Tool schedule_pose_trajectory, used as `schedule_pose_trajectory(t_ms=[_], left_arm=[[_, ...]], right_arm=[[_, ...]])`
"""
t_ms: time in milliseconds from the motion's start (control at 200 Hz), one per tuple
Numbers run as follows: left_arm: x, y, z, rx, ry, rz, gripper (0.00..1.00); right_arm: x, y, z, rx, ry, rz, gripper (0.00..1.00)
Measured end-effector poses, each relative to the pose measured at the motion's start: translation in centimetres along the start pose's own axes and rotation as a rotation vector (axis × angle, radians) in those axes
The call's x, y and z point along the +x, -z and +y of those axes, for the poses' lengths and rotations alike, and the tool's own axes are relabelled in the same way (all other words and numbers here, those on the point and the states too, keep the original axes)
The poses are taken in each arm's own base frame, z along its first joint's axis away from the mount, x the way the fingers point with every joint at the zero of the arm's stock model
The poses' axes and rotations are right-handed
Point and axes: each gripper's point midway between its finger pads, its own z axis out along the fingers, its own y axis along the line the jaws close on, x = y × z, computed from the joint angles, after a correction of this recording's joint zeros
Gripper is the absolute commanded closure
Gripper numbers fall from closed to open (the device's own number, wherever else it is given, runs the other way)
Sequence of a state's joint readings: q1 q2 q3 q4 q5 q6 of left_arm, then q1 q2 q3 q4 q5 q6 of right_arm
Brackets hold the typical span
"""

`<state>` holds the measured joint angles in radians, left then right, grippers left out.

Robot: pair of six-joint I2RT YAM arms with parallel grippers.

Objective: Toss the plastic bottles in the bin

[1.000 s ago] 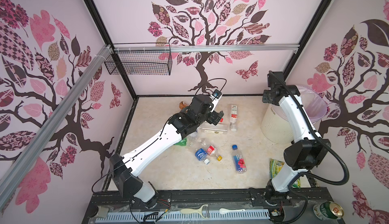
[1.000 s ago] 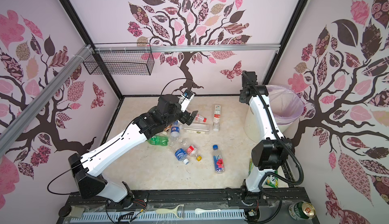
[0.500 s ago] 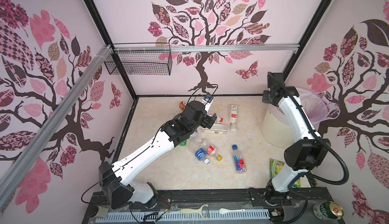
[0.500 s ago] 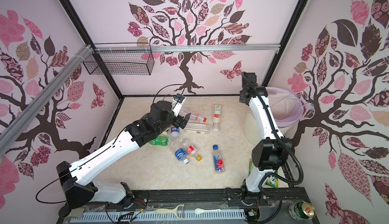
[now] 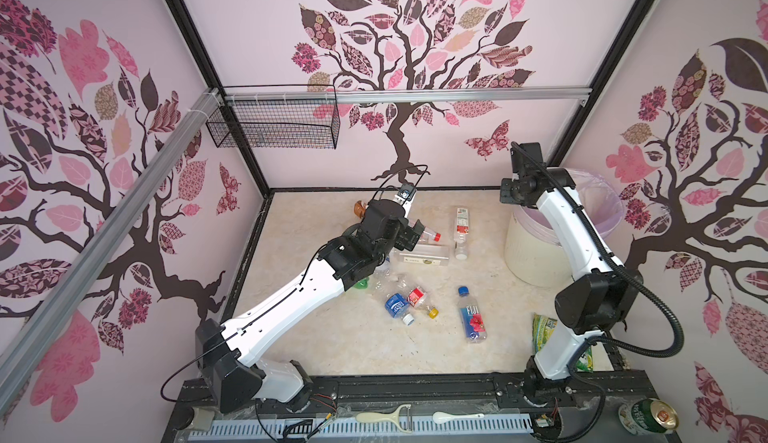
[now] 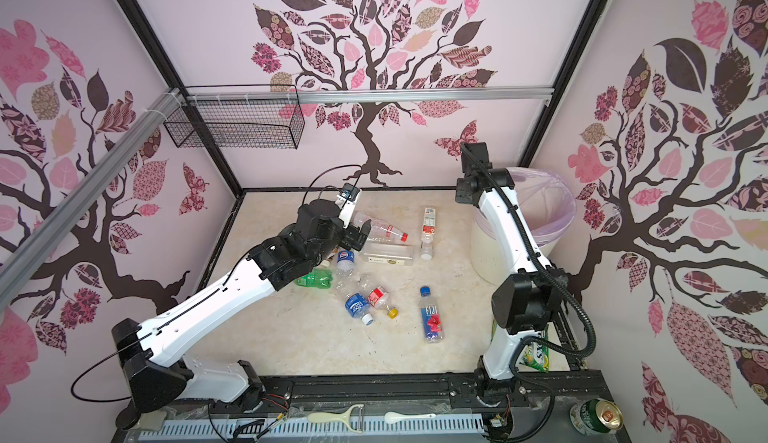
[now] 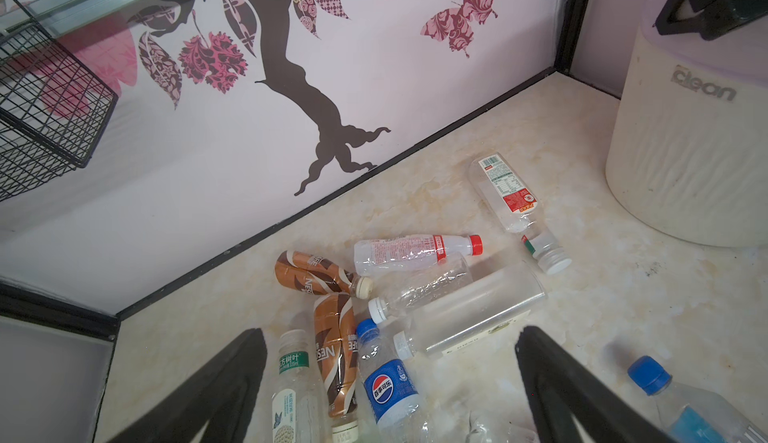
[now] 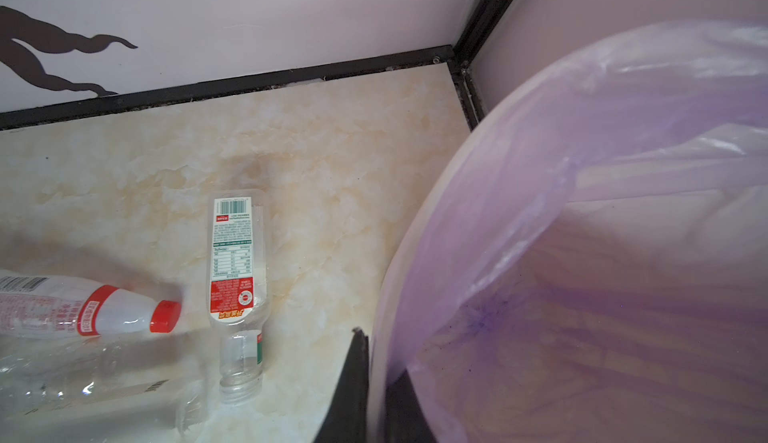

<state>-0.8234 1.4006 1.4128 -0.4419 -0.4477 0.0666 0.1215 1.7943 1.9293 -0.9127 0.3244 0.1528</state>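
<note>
My left pincer (image 7: 390, 332) gapes over the plastic bottles (image 6: 353, 306) lying flat on the surface (image 6: 316, 337). I see the red-capped bottle (image 6: 380, 232) lying crosswise, cap toward the bin (image 6: 486, 254), whose rim my right pincer (image 8: 376, 362) clamps.

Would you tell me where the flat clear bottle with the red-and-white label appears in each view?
In a top view: flat bottle right of centre, between the red-capped bottle and bin.
In a top view: flat bottle likewise.
Left wrist: flat bottle between those two.
Right wrist: again between them.
Shared landmark: the bin.
</note>
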Motion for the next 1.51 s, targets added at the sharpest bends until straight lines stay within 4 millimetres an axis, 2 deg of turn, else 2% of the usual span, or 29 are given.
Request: schedule_pose_trajectory(t_ms=[155, 355, 525, 755, 815, 890, 930, 960, 1030, 1110, 1260, 1505], left_arm=[[0.1, 0.0, 0.4, -0.024, 0.015, 0.006, 0.02], [0.6, 0.0, 0.7, -0.042, 0.049, 0.028, 0.02], [1.2, 0.1, 0.7, -0.041, 0.089, 0.053, 0.02], [1.7, 0.1, 0.8, -0.053, 0.089, 0.068, 0.02], [1.8, 0.1, 1.0, -0.061, 0.086, 0.074, 0.02], [2.0, 0.2, 1.2, -0.073, 0.082, 0.079, 0.02], [2.1, 0.2, 1.3, -0.082, 0.080, 0.083, 0.02], [2.1, 0.2, 1.4, -0.088, 0.078, 0.085, 0.02], [2.2, 0.2, 1.7, -0.105, 0.074, 0.088, 0.02], [2.3, 0.2, 2.1, -0.130, 0.068, 0.092, 0.02], [2.5, 0.3, 2.7, -0.167, 0.061, 0.099, 0.02], [3.8, 0.6, 3.1, -0.190, 0.054, 0.121, 0.02]], right_arm=[[-1.7, -0.5, 1.8, -0.069, -0.037, -0.018, 1.00], [-3.2, -1.4, 2.8, -0.097, -0.049, -0.040, 1.00], [-5.3, -3.0, 3.9, -0.107, -0.052, -0.061, 1.00], [-7.6, -4.0, 5.2, -0.142, -0.079, -0.110, 1.00], [-8.0, -4.3, 5.4, -0.149, -0.087, -0.115, 0.83], [-8.5, -4.6, 5.9, -0.165, -0.111, -0.133, 0.72], [-8.7, -4.8, 6.1, -0.172, -0.121, -0.136, 0.56], [-8.7, -5.0, 6.1, -0.172, -0.130, -0.139, 0.49], [-9.0, -5.0, 6.2, -0.176, -0.135, -0.147, 0.41], [-9.2, -4.9, 6.1, -0.170, -0.128, -0.154, 0.24], [-9.9, -4.4, 5.6, -0.149, -0.139, -0.184, 0.02], [-12.6, -1.4, 4.9, -0.159, -0.181, -0.281, 0.01]])
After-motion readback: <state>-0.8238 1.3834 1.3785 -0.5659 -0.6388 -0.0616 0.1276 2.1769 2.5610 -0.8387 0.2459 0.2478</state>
